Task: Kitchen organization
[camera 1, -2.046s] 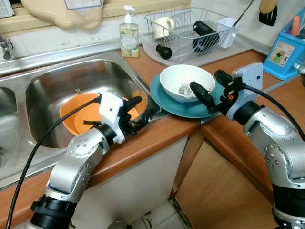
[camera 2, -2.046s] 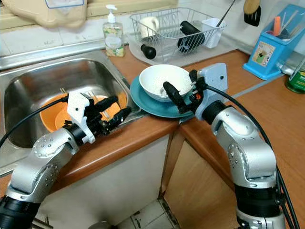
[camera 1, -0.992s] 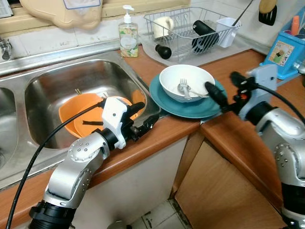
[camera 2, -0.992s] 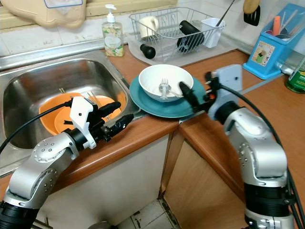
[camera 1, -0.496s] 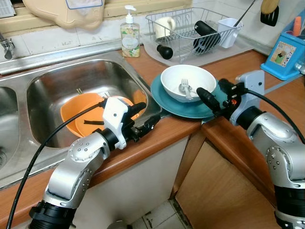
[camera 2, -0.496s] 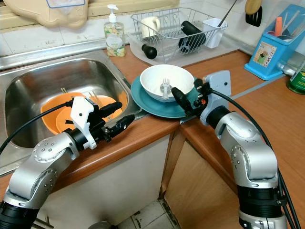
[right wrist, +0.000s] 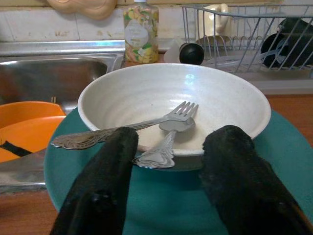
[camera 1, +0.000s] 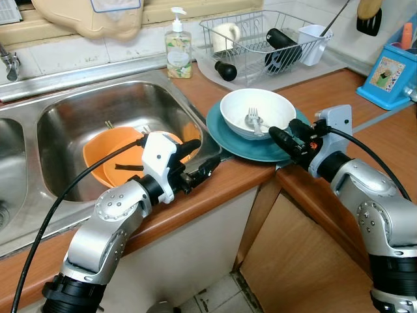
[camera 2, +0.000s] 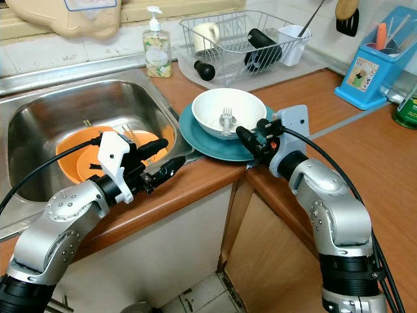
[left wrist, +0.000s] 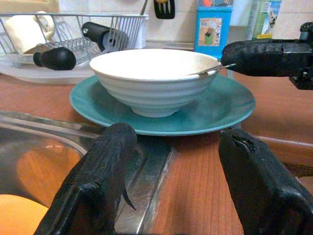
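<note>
Right gripper (right wrist: 166, 161), fingers spread, is lining up on the fork (right wrist: 146, 122) and spoon handles in the white bowl (right wrist: 230, 105); next needs closing on one; left gripper (left wrist: 171, 166) is hovering spread

Landmark: steel sink (camera 1: 98, 104).
- Soap dispenser bottle (camera 1: 176, 47): upright on the counter behind the sink's far right corner.
- Wire dish rack (camera 1: 260, 39): right of the bottle, holding a cream mug (camera 1: 223, 34), a black bottle (camera 1: 283, 45) and a white cup (camera 1: 313, 38).
- Blue utensil caddy (camera 1: 389, 72): far right of the sink, past the rack.
- Tap (camera 1: 8, 60): behind the sink's left end.
</note>
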`<state>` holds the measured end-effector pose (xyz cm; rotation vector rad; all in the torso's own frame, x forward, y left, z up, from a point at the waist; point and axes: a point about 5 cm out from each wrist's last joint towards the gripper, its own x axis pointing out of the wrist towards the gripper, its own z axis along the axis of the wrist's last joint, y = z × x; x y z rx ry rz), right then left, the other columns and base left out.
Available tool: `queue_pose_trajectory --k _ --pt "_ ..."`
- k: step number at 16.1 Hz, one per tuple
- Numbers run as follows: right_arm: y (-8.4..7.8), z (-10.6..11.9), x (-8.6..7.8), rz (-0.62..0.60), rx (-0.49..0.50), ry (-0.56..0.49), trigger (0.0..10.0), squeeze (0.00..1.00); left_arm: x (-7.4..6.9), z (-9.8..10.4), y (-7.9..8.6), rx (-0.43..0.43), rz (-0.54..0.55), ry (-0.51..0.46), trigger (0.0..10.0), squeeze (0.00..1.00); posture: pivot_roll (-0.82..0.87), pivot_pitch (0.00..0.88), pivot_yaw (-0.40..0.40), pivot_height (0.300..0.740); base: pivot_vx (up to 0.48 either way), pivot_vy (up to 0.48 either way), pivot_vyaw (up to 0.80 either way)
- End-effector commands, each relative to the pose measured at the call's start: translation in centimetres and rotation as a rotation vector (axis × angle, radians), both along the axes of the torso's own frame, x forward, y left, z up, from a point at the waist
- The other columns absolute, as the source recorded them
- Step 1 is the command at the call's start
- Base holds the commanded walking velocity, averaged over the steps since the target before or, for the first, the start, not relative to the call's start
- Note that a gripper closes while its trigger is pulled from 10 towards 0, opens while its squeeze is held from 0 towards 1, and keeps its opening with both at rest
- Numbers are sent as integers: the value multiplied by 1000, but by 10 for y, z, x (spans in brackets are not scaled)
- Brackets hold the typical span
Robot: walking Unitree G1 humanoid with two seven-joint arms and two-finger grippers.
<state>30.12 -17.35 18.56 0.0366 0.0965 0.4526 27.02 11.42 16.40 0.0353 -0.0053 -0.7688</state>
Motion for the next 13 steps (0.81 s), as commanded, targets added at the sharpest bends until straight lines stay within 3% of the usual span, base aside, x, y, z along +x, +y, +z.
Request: queue_pose_trajectory --k 1,13 --pt "0 2 3 -3 15 2 0 0 -1 5 -2 7 -20 -14 10000 0 -24 0 12 740 0 0 0" --pt "-5 5 6 -40 17 -7 0 0 -3 4 -4 13 -37 -10 10000 0 -26 0 16 740 0 0 0"
